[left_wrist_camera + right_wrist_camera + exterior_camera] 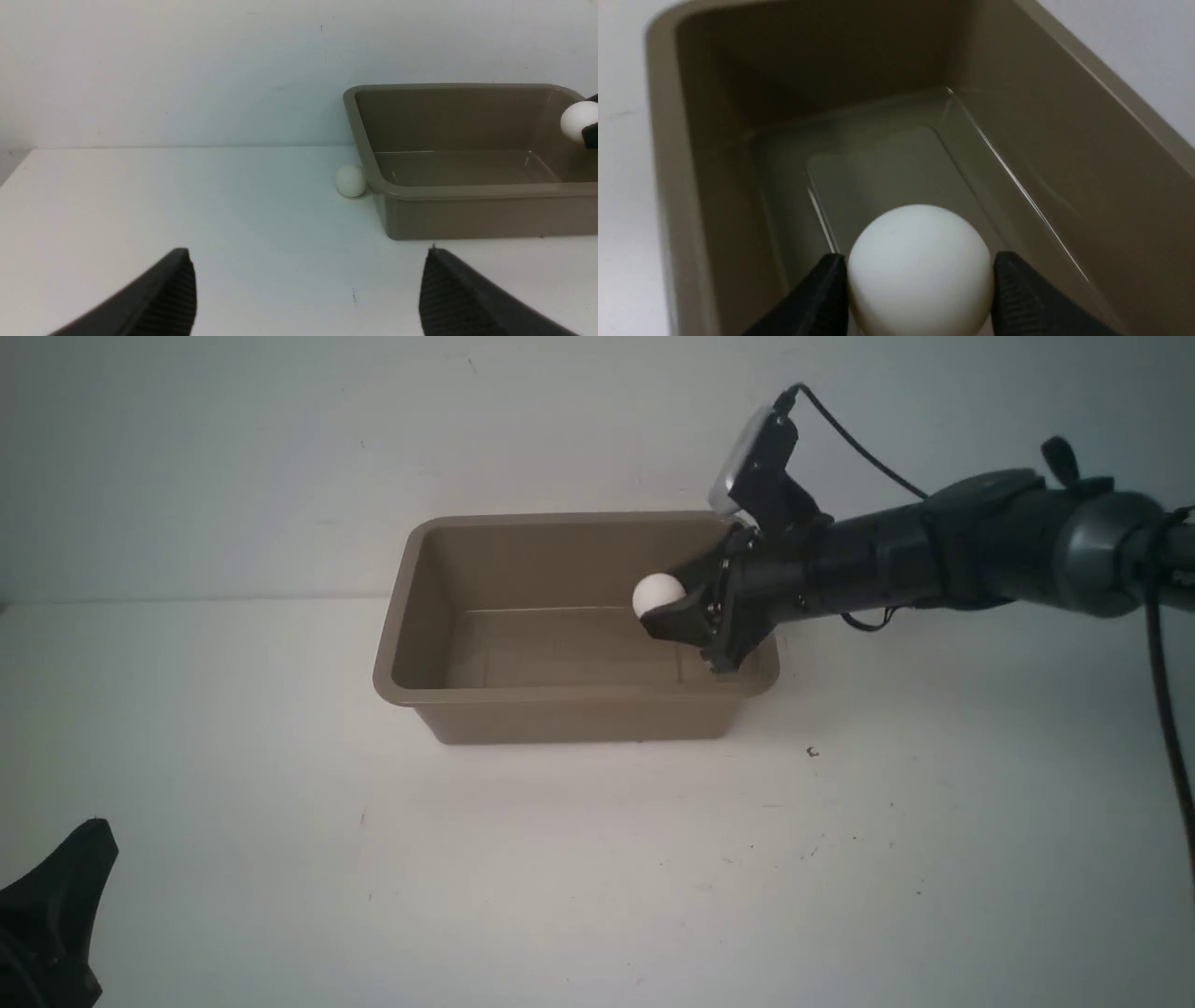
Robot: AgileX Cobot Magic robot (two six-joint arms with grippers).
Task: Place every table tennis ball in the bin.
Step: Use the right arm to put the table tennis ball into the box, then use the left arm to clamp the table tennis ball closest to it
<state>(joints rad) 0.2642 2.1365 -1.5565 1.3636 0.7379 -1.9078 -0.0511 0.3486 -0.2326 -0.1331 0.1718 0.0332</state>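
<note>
In the front view, the right gripper (665,599) reaches in over the right part of the brown bin (560,694), clasping one white ball (658,594) between its fingertips. The left gripper (58,905) shows partly at the near left, well apart from the bin. In the left wrist view, the left gripper's fingers (163,289) are spread wide with nothing between them; the other ball (351,180) sits on the table (210,233), just beside the bin's left side, beyond those fingers. In the right wrist view, the clasped ball is squeezed from both sides, above the bin's floor (878,163).
</note>
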